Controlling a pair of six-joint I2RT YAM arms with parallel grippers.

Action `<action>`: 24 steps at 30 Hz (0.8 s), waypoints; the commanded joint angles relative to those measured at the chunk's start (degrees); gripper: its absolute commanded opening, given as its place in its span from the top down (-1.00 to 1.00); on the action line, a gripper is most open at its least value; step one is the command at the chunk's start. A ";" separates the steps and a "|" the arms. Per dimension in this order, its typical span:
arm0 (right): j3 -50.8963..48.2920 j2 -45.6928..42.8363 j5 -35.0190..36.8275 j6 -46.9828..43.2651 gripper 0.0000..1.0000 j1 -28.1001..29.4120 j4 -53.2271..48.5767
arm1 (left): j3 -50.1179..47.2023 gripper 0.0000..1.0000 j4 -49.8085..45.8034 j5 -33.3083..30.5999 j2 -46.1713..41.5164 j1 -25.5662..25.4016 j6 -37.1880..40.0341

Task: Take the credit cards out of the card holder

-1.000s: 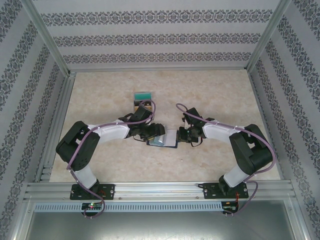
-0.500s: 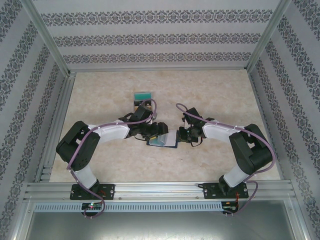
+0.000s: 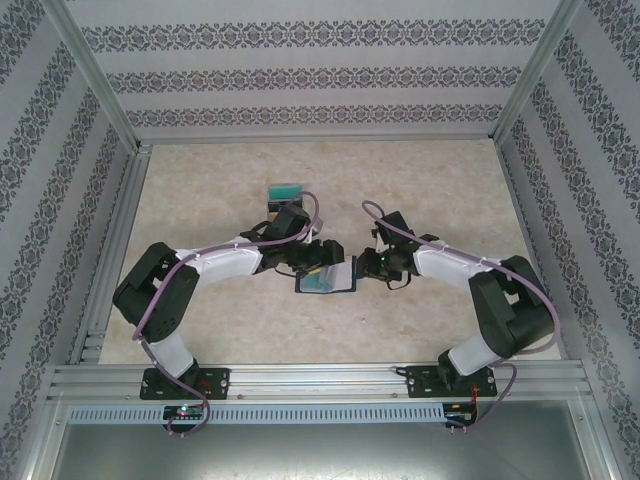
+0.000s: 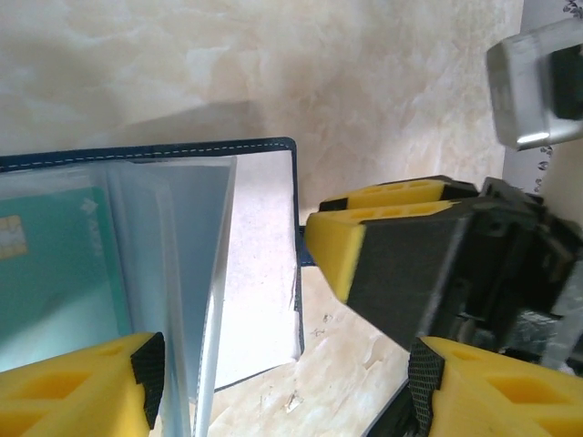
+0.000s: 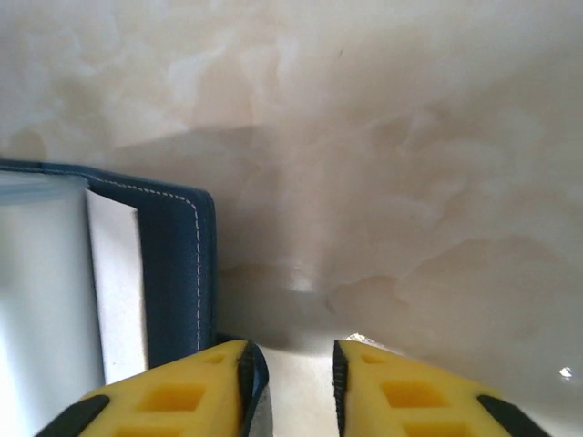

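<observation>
Marbled bench (image 3: 440,190), overhead: open card holder (image 3: 328,281) near centre, left jaws at its 11 o'clock, right jaws at 3 o'clock. Left wrist: jaws spread astride clear sleeves (image 4: 196,273) holding a teal credit card (image 4: 55,273). Right wrist: jaws narrowly parted beside its navy edge.

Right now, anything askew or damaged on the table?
Nothing spilled or damaged. The card holder lies open, and its clear sleeves stand fanned up rather than flat, with a teal card inside one. That looks like part of the job, not a fault.
</observation>
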 commanded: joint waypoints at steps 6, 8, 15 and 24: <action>-3.32 -7.48 2.09 1.86 0.22 -1.68 -1.07 | 6.70 -0.42 3.23 6.62 6.09 -2.44 1.64; -4.25 -8.80 2.40 2.31 0.23 -1.89 -1.19 | 8.20 -0.42 2.86 6.91 7.97 -2.81 1.57; -7.78 -13.48 0.67 3.76 0.23 -2.31 -1.38 | 9.62 -0.42 2.57 6.72 10.93 -2.82 0.77; -13.69 -21.33 -5.45 8.41 0.57 1.93 6.11 | 13.15 -0.42 -0.66 4.22 14.49 -2.76 -0.03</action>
